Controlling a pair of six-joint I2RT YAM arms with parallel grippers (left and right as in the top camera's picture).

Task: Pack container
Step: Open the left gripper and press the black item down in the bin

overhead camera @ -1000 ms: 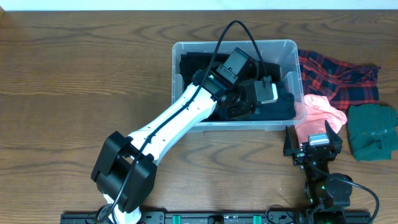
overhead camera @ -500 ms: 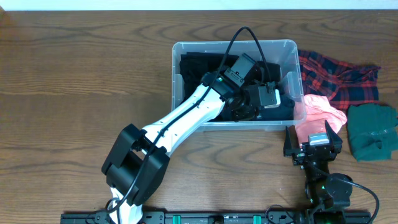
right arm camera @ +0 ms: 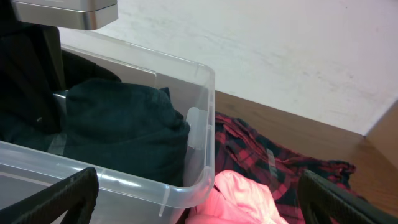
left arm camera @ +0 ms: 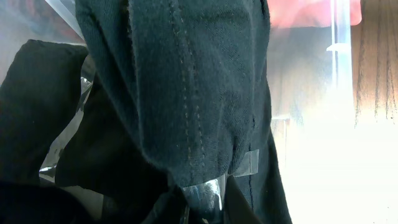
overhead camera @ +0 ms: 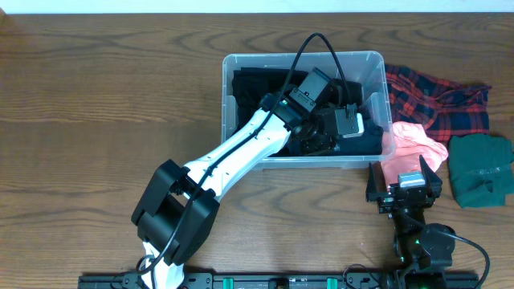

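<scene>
The clear container [overhead camera: 229,66] stands at the back centre of the table with black garments [overhead camera: 257,84] inside. My left gripper [overhead camera: 344,124] reaches into its right half, and a dark garment [left arm camera: 186,81] fills the left wrist view, draped from the jaws [left arm camera: 205,196], which look shut on it. The container's wall [left arm camera: 339,37] shows behind it. My right gripper [overhead camera: 404,193] rests near the front edge, right of the container, open and empty. In the right wrist view [right arm camera: 199,208] its fingers stand wide apart before the container's corner [right arm camera: 208,74].
A pink cloth [overhead camera: 414,143] lies against the container's right front corner and also shows in the right wrist view [right arm camera: 242,199]. A red plaid shirt [overhead camera: 438,100] lies behind it. A folded green garment [overhead camera: 480,168] lies at the far right.
My left arm has moved only a little inside the container, still holding the dark garment at its right side. The right arm has not moved.
</scene>
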